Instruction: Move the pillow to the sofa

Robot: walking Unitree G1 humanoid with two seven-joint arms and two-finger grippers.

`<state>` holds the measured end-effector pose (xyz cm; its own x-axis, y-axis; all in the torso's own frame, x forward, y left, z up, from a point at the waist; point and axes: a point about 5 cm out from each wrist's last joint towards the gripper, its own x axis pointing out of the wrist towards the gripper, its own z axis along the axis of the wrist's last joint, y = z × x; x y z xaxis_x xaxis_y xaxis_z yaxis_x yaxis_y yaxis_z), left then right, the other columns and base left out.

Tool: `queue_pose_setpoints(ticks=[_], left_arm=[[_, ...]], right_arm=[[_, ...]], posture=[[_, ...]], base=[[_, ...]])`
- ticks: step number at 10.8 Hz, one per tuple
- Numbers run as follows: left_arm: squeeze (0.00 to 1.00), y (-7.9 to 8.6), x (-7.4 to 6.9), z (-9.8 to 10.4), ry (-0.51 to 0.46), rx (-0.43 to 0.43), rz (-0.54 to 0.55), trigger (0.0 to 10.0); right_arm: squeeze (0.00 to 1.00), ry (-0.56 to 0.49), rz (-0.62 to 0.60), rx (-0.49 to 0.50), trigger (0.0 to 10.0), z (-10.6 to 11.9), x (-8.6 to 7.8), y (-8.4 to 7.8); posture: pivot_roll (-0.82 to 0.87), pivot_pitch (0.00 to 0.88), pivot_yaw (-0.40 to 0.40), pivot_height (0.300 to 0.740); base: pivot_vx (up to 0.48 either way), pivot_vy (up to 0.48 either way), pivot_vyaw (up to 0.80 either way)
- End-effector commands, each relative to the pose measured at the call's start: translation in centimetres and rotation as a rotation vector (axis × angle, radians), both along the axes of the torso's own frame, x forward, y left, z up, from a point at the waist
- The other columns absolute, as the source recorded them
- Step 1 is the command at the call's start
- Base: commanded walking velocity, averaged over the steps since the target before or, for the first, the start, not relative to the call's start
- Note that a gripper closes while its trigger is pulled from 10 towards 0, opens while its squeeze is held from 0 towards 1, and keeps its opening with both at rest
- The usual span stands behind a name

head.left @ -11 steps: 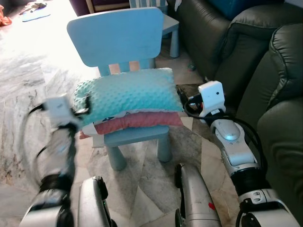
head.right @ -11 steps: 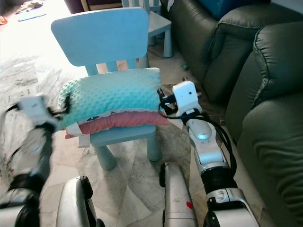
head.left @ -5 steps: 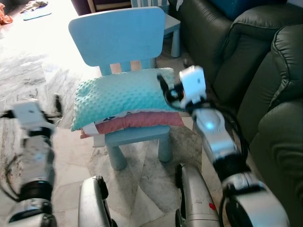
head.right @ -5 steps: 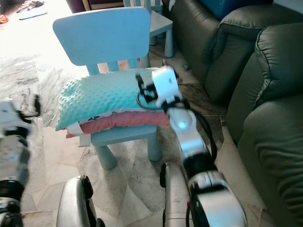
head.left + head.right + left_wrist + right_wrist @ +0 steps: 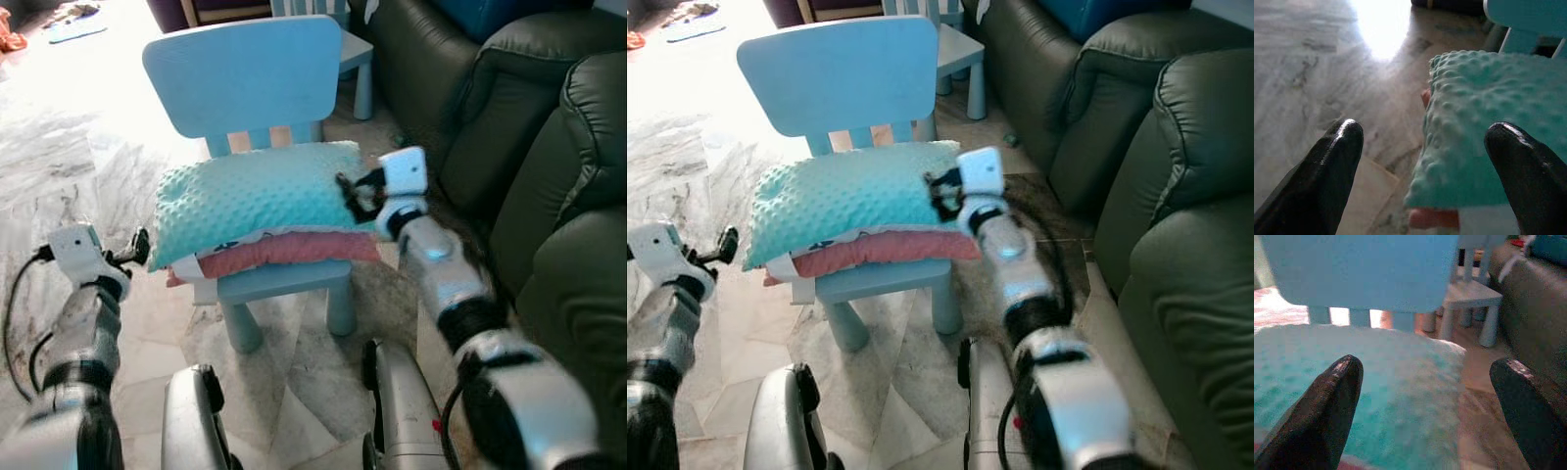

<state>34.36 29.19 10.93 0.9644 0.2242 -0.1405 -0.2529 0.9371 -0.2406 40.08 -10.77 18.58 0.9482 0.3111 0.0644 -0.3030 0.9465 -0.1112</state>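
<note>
**Pillow not yet lifted; both hands closing in at its ends**

Progress is at the very start: the grasp has not been made, and the carry to the sofa is all still ahead.

Nearest, on the left, the left hand hovers just beside the left end of the pillow, level with its lower corner. Its wrist view shows the two black fingers spread wide, the bumpy teal corner sitting between them but not yet touched.

On the right, the right hand is at the pillow's right end, its tips against or just short of the fabric; contact cannot be told. From its wrist, the fingers are also spread wide, framing the top of the pillow.

The teal pillow lies flat on a pinkish-red cushion, both stacked on the seat of a small blue chair standing on the marble floor.

Farther off and to the right is the dark sofa, well apart from the chair. What remains, as I judge it: close both hands on the pillow's ends, lift it off the cushion, turn right, and set it down on the sofa.
</note>
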Motion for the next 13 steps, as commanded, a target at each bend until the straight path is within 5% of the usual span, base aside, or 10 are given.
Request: queue_pose_setpoints(ticks=[1, 6, 8, 10, 13], left_arm=[[0.00, 0.8, -0.1, 0.2, 0.016, -0.020, 0.012, 10.0], [0.00, -1.6, 2.2, 1.9, 0.014, -0.089, -0.088, 10.0], [0.00, -3.2, 2.8, 1.8, 0.033, -0.079, -0.133, 10.0], [0.00, -4.8, 3.3, 1.7, 0.054, -0.051, -0.160, 10.0], [0.00, -3.7, 3.2, 2.1, 0.050, -0.054, -0.107, 10.0]], right_arm=[[0.00, 0.021, -0.012, 0.012, 10.0, 0.3, 0.3, -0.2], [0.00, 0.143, -0.004, 0.057, 10.0, -1.3, 0.4, -0.4], [0.00, 0.185, 0.010, 0.077, 10.0, -2.5, -0.1, 0.6], [0.00, 0.237, 0.061, 0.099, 10.0, -3.6, -0.7, 3.3], [0.00, 0.243, 0.086, 0.121, 10.0, -3.4, -0.7, 4.1]], posture=[[-0.19, 0.198, 0.038, 0.477], [-0.23, 0.257, 0.038, 0.477], [-0.23, 0.270, 0.043, 0.477], [-0.24, 0.280, 0.047, 0.477], [-0.22, 0.277, 0.045, 0.477]], base=[[0.000, 0.000, 0.00], [0.000, 0.000, 0.00], [0.000, 0.000, 0.00], [0.000, 0.000, 0.00], [0.000, 0.000, 0.00]])
